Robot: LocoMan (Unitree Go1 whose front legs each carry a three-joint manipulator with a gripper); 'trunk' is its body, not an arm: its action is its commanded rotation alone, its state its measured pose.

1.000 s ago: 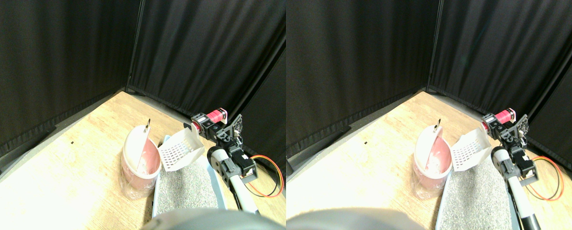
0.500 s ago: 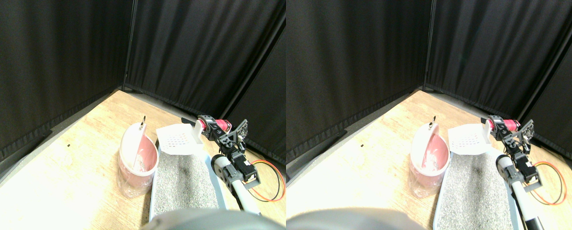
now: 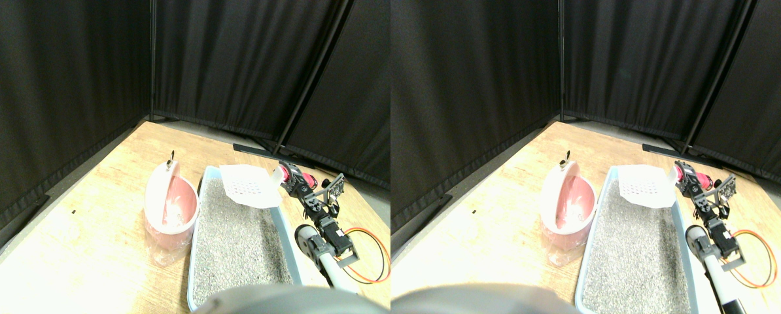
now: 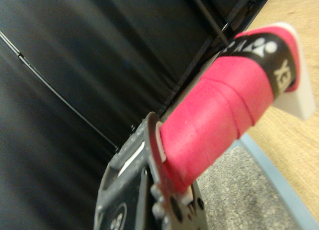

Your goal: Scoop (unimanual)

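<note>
Scoop over far end of litter tray.
Hand (image 3: pixel 290 178) clenched on the pink-wrapped handle (image 4: pixel 219 117); white slotted scoop (image 3: pixel 250 185) sits centre frame above grey litter in the blue tray (image 3: pixel 197 229). Pink bin (image 3: pixel 168 212) just left of tray on the wooden surface (image 3: pixel 89 229).

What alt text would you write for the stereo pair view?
The right gripper holds a white slotted plastic scoop level above the far end of a pale blue tray of grey litter. A pink round bin stands beside it on the wooden floor.

black curtains (image 3: pixel 70 78), wooden floor (image 3: pixel 103 190), orange cable (image 3: pixel 371 258)
</note>
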